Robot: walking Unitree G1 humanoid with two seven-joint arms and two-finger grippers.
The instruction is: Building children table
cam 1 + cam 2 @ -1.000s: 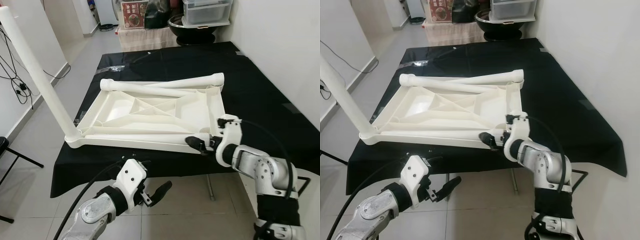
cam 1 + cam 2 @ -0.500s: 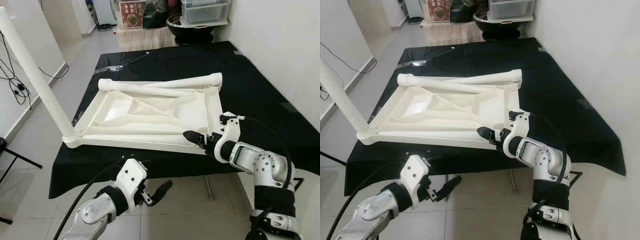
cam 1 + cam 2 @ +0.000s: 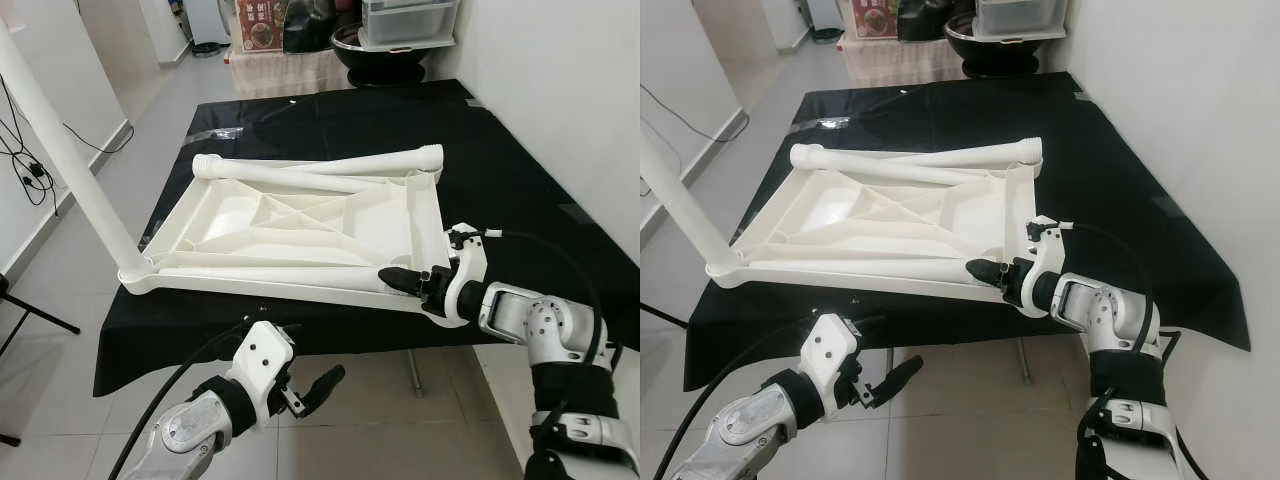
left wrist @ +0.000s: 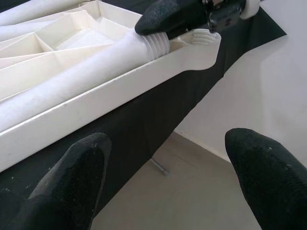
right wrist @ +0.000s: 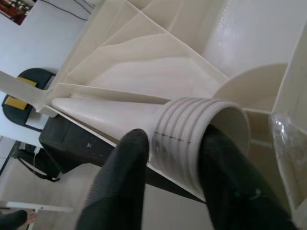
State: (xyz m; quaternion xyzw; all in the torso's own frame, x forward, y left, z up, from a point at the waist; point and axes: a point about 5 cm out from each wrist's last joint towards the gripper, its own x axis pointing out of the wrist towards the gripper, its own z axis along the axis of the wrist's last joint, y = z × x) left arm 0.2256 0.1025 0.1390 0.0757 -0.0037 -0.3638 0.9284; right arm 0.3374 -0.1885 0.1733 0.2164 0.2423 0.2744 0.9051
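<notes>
1. A tall white leg [image 3: 62, 150] stood screwed into the near left corner of the tabletop, rising up and leaning toward the robot's left.
2. The left gripper [image 3: 318, 385] hung just in front of the near edge of the black-covered table [image 3: 520, 180], over the tiled floor [image 3: 380, 420]. Its two black fingers [image 4: 81, 167] were spread wide apart and held nothing.
3. The white plastic children's tabletop [image 3: 300, 215] lay upside down on the black cloth, ribbed underside facing up, its near rim along the table's front edge.
4. Two loose legs [image 3: 330, 172] lay crossed at the far side of the tabletop, one end reaching the far right corner.
5. Another loose leg [image 3: 270, 275] lay along the near rim inside the tabletop, its threaded end [image 5: 201, 134] pointing to the near right corner.
6. The right gripper [image 3: 400, 282] was at that near right corner, its fingers [image 5: 122, 177] pinching the wall of the leg's ridged, hollow threaded end, one inside the opening and one outside, just beside the corner socket [image 4: 204, 36].
7. Beyond the table stood a dark bowl-shaped thing [image 3: 385, 45] and a clear storage box [image 3: 408, 22], against the white wall [image 3: 560, 90] on the right.
</notes>
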